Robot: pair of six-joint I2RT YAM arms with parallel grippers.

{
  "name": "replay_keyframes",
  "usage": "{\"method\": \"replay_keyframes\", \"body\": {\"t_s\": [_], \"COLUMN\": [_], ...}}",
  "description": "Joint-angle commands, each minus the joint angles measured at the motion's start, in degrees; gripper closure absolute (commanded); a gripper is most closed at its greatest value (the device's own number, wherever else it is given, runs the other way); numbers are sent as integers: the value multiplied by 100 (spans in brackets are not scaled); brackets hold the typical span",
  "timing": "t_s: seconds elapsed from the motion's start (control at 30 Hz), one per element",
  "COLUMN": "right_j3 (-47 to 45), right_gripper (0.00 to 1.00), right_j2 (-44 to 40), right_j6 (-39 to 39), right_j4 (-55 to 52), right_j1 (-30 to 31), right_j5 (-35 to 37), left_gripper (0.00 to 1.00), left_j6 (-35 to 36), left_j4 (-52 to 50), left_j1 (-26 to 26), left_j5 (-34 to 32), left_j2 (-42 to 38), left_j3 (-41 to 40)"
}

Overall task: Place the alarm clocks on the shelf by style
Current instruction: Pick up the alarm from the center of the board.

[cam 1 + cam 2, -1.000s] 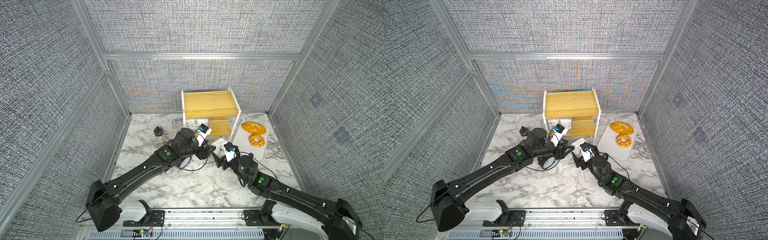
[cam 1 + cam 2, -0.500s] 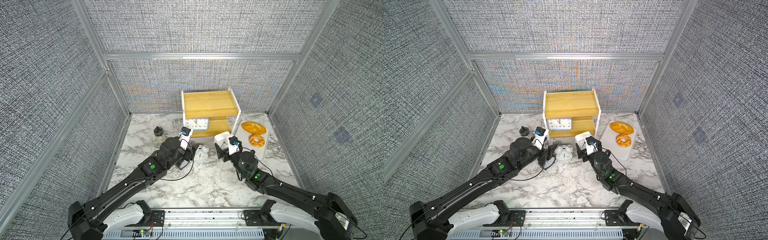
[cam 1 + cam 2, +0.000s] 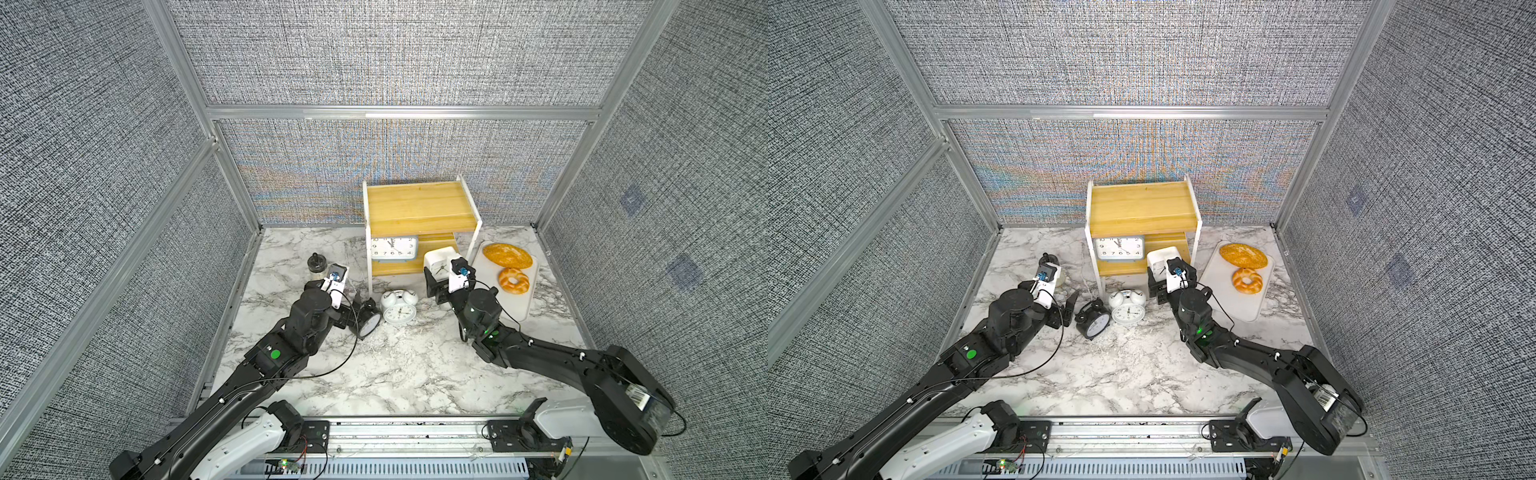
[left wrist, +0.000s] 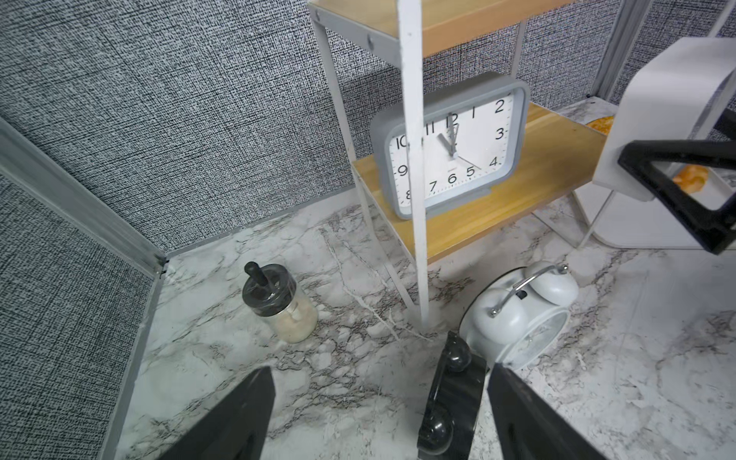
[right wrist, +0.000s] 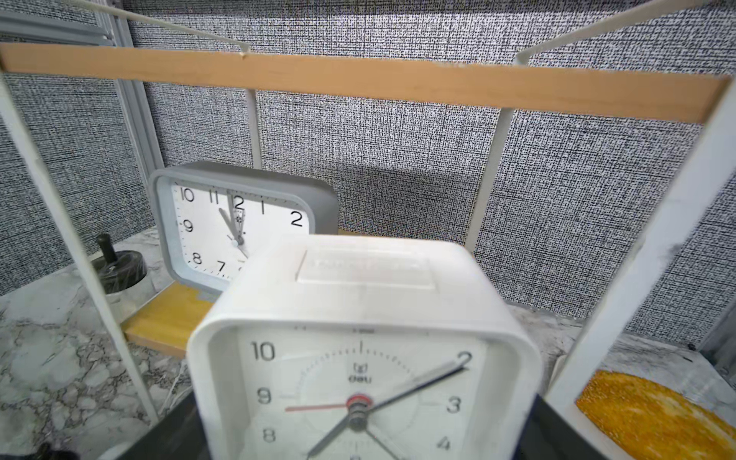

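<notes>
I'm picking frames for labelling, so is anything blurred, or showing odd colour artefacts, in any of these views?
In both top views: sharp and evenly lit, but rainbow moiré bands cross the back wall behind the shelf. Left wrist view: crisp, the grey-blue clock has readable numerals. Right wrist view: the small white clock sits close to the lens, its top soft, the raised lettering unreadable, the dial legible.

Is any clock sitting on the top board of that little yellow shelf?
No, the shelf has a bare top board; the grey-blue clock stands on its lower board.
</notes>
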Motion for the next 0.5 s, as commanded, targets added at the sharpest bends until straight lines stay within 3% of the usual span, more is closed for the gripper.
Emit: {"method": "replay_keyframes", "body": {"t_s": [0.0,0.47], "right_j3": [67,322], "right_gripper": [36,37], "right_j2": [162,882], "right_j6": [93,150], "right_j4": [707,1117], "right_j1": [-103,-355], "right_j5": [-95,-143], "left_gripper": [10,9], "left_j6": [177,314], "left_j4": [-146,-246], "left_j1": [60,97], "left_j5": [-155,-196], "left_j2": [-118,-74], "left_j3": [-30,-96]}}
